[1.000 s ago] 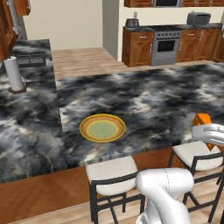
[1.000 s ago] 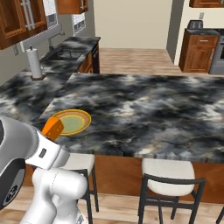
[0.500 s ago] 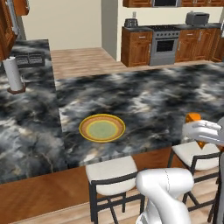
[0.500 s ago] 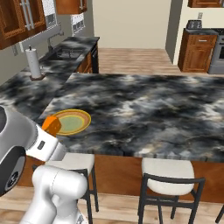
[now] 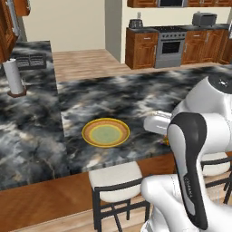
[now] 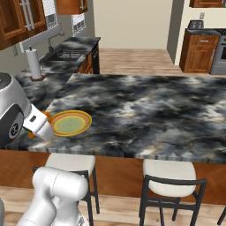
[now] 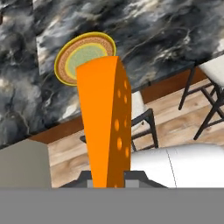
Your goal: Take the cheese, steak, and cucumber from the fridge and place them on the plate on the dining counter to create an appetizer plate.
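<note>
My gripper [image 7: 108, 178] is shut on the cheese [image 7: 106, 127], an orange wedge with small holes that stands up the middle of the hand view. Beyond its tip lies the plate [image 7: 85, 56], yellow-rimmed with a pale green centre, bare, on the dining counter [image 7: 153, 35] near its front edge. In the left base view the hand sits just right of the plate [image 5: 105, 132], over the front edge of the dining counter [image 5: 136, 97], with my own elbow covering most of it. An orange bit of cheese [image 6: 45, 115] shows beside the plate [image 6: 70, 122] in the right base view.
Two white-cushioned stools [image 6: 170, 173] [image 5: 115, 178] stand under the counter's front edge. A paper towel roll [image 5: 15, 79] stands on the side counter at the left. A stove [image 5: 170, 45] and wooden cabinets line the far wall.
The hand with the cheese has swung left along the counter's front edge toward the plate, and the elbow has come into the left base view. The plate has not moved.
</note>
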